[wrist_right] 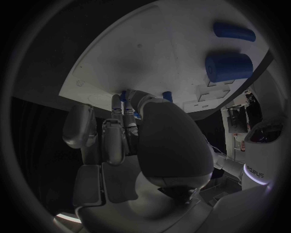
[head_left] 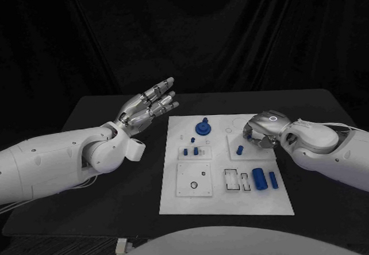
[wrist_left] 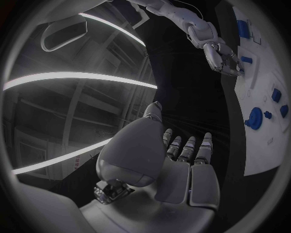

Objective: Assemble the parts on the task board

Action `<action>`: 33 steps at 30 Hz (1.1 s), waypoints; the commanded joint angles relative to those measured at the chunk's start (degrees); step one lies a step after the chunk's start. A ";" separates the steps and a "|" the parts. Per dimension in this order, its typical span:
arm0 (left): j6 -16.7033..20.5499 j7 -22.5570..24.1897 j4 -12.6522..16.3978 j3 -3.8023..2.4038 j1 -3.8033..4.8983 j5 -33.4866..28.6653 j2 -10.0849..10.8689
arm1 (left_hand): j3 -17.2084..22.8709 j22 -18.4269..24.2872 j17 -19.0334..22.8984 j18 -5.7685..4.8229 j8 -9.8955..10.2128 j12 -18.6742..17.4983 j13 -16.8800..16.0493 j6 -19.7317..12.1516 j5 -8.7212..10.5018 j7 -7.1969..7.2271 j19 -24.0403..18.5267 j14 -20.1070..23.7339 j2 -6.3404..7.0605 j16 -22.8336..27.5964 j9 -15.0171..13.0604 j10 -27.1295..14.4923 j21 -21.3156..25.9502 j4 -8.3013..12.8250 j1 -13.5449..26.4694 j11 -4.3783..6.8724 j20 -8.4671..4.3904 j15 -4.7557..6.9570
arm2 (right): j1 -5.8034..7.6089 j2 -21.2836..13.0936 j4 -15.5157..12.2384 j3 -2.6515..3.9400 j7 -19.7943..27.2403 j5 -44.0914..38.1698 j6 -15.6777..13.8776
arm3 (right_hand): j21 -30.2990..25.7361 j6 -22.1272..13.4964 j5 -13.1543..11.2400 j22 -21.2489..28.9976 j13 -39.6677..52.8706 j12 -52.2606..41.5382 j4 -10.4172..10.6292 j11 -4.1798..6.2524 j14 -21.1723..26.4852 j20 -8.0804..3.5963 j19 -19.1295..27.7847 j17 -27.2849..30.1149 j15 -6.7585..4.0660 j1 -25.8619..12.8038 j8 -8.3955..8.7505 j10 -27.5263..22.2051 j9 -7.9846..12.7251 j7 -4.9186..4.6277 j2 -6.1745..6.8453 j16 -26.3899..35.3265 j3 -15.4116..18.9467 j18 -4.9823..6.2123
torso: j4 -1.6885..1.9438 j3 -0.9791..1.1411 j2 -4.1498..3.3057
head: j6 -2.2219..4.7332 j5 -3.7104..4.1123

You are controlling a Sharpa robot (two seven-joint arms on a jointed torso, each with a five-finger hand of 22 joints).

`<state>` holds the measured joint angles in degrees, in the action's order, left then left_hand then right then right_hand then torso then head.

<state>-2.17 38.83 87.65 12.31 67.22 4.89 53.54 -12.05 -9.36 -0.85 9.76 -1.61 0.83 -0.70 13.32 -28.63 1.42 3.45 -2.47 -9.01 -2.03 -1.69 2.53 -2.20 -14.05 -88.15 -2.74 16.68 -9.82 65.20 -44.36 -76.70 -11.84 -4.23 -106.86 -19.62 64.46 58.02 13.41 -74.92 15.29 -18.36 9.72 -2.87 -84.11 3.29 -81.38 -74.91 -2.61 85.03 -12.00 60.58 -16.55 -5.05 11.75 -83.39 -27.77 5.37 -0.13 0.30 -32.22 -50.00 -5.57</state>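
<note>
Head view shows the right hand (head_left: 262,132) bent down over the right half of the task board (head_left: 226,203), fingers curled onto a small blue part (wrist_right: 125,95) at the board's upper right block. In the right wrist view the fingertips (wrist_right: 120,108) close around that blue piece just above the white plate, so the hand seems to be grasping it, probably to seat it in its socket; whether the piece is already in its hole is hidden by the fingers. The left hand (head_left: 147,108) hangs clear above the tabletop (head_left: 108,108) beside the board's upper left corner, fingers straight and apart, holding nothing, likely parked there to keep out of the working arm's way. On the board, a blue knob-like part (head_left: 203,128) stands near the top middle, two small blue pegs (head_left: 190,152) sit below it, and a thick blue cylinder (head_left: 260,179) and a thinner one (head_left: 273,180) lie side by side lower right, apparently awaiting their turn.
</note>
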 commanded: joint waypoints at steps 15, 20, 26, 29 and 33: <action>-0.64 1.99 -0.18 -0.06 -0.09 1.31 -0.28 | 0.16 -0.67 -0.15 0.35 -0.14 0.33 -0.05 0.03 -0.31 -0.59 0.98 -0.45 -0.13 -0.61 -0.05 0.03 -0.50 0.61 -0.81 -0.49 0.16 -0.73 | -0.02 -1.69 -2.18 0.04 -0.34 -0.15 -2.36 | 0.30 0.08 -0.54 -8.75 0.18 -0.46 -0.24 0.30 -3.69 -0.01 0.18 -7.70 -0.30 -0.18 -0.53 0.03 -0.41 -0.46 0.35 0.33 -0.67 -0.54 | 0.00 0.01 0.00 | 0.00 -0.28; -0.69 1.76 -0.20 -0.06 -0.09 1.33 -0.34 | 0.14 -0.77 -0.17 0.32 -0.14 0.34 -0.06 0.02 -0.30 -0.63 1.10 -0.55 -0.17 -0.70 -0.05 0.05 -0.56 0.64 -0.83 -0.51 0.17 -0.80 | 0.15 -2.17 -2.99 0.05 -0.64 -0.14 -2.37 | 0.30 0.08 -0.54 -8.75 0.18 -0.46 -0.24 0.30 -3.69 -0.01 0.18 -7.70 -0.30 -0.18 -0.53 0.03 -0.41 -0.46 0.35 0.33 -0.67 -0.54 | -0.02 0.01 -0.01 | 0.00 -0.45; -0.69 1.52 -0.24 -0.06 -0.10 1.34 -0.39 | 0.14 -0.77 -0.17 0.32 -0.14 0.34 -0.06 0.02 -0.30 -0.63 1.10 -0.55 -0.17 -0.70 -0.05 0.05 -0.56 0.64 -0.83 -0.51 0.17 -0.80 | 0.56 -2.66 -3.73 0.05 -0.90 -0.14 -2.63 | 0.25 0.04 -0.60 -8.73 0.23 -0.57 -0.32 0.31 -3.69 -0.01 0.22 -7.69 -0.30 -0.21 -0.61 0.07 -0.54 -0.50 0.31 0.32 -0.86 -0.53 | -0.03 0.00 0.00 | 0.00 -0.49; -0.71 1.42 -0.23 -0.06 -0.11 1.34 -0.40 | 0.14 -0.85 -0.19 0.30 -0.13 0.36 -0.07 0.00 -0.30 -0.65 1.19 -0.62 -0.20 -0.76 -0.04 0.08 -0.60 0.65 -0.85 -0.54 0.18 -0.84 | 0.81 -2.80 -3.92 0.05 -0.95 -0.14 -2.75 | 0.31 0.03 -0.61 -8.74 0.26 -0.63 -0.38 0.31 -3.69 0.00 0.21 -7.67 -0.30 -0.18 -0.66 0.09 -0.60 -0.53 0.28 0.34 -0.96 -0.54 | -0.02 0.00 -0.01 | 0.00 -0.54; -0.73 1.27 -0.28 -0.06 -0.12 1.35 -0.47 | 0.14 -0.85 -0.19 0.30 -0.13 0.36 -0.07 0.00 -0.30 -0.65 1.19 -0.62 -0.20 -0.76 -0.04 0.08 -0.60 0.65 -0.85 -0.54 0.18 -0.84 | 1.23 -3.03 -4.20 0.05 -1.00 -0.14 -2.92 | 0.32 0.16 -0.64 -8.74 0.35 -0.81 -0.56 0.28 -3.69 0.01 0.24 -7.66 -0.27 -0.18 -0.90 0.11 -0.86 -0.63 0.20 0.33 -1.25 -0.53 | 0.00 0.01 0.00 | 0.00 -0.52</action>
<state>-2.31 38.84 87.32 12.32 67.16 6.15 53.20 -12.06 -10.17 -0.95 9.77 -1.61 0.83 -0.68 13.31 -28.60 1.01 4.26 -2.99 -9.22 -2.64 -1.67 2.66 -2.41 -13.74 -88.36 -2.87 16.69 -10.34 66.23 -47.24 -80.66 -11.83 -4.38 -106.81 -21.33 64.46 58.22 12.99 -74.91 15.61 -18.86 9.16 -2.87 -84.10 3.29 -81.38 -74.91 -2.60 85.03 -12.59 60.59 -17.33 -5.25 11.74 -83.39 -28.63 5.38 -0.14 0.30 -32.23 -50.00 -6.12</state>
